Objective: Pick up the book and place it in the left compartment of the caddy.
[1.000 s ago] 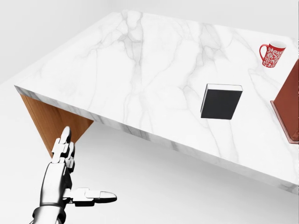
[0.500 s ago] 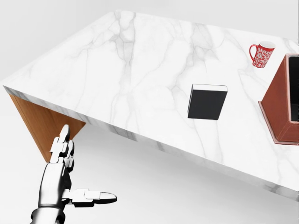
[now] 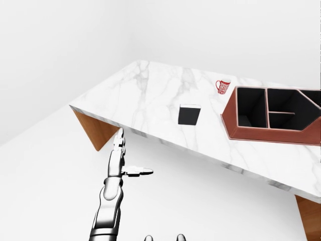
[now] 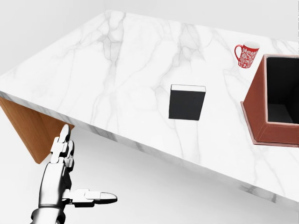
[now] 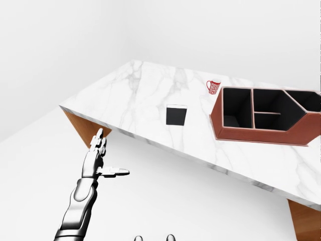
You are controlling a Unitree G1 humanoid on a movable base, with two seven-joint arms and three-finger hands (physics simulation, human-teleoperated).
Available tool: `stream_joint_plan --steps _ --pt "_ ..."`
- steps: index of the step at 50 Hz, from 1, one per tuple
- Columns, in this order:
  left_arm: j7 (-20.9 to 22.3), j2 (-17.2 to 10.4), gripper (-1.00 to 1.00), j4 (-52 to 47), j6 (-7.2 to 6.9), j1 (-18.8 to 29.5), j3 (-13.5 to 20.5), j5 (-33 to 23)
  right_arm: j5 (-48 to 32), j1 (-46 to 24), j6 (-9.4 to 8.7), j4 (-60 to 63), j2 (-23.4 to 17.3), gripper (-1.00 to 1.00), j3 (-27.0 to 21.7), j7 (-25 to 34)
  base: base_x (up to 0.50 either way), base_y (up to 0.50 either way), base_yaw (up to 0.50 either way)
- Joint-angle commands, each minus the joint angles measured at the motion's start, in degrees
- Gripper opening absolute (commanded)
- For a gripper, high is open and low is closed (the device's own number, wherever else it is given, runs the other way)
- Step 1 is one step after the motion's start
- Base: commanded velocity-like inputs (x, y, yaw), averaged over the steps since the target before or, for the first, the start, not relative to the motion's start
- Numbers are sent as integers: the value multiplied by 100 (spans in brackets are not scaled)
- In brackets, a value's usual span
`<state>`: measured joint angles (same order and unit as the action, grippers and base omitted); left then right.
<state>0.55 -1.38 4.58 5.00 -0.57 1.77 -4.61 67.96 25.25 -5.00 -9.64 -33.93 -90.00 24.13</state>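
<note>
A black book [image 4: 186, 102] stands upright on a white marble tabletop [image 4: 117, 70], its pale page edge turned toward the top of the head view. The book sits apart from everything else on the marble, with bare stone on all its sides.

To the right of the book in the left-eye view stands a reddish-brown caddy [image 3: 251, 131], its dark compartments [image 3: 251, 105] open upward and split by thin inner walls. The compartment nearest the book shows a dark floor; the caddy's right end runs off the frame. Up and to the right of the book, just beside the caddy's upper left corner but not touching it, stands an upright red-and-white patterned mug [image 4: 246, 54], its handle toward the book.

Down and to the left of the book, off the tabletop's near edge and over the pale floor [image 3: 200, 201], the robot's silver left hand [image 4: 63, 172] is raised with fingers [image 4: 62, 144] straight and close together, thumb jutting sideways toward the right of the head view, gripping nothing. Wooden table supports [image 3: 98, 131] show beneath the marble, left of the book.

Two small fingertips [image 5: 153, 238] peek in at the bottom edge of the right-eye view, below the book; whether that right hand is spread or closed cannot be told.
</note>
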Motion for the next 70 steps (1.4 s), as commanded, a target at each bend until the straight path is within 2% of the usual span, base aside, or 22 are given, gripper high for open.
stream_joint_plan --steps 1,20,26,70 --pt "-1 3 100 -24 0 -7 -6 -16 -19 -18 0 11 11 100 0 14 13 -26 0" --pt "-4 -10 100 129 0 26 11 -23 -59 -6 0 -9 12 100 0 55 13 -26 0" --pt "103 -11 100 99 0 -2 -13 52 -74 -8 0 -14 21 100 0 75 13 -26 0" --pt "48 29 100 -264 0 -139 -67 -60 -91 -5 0 21 20 100 0 45 13 -26 0"
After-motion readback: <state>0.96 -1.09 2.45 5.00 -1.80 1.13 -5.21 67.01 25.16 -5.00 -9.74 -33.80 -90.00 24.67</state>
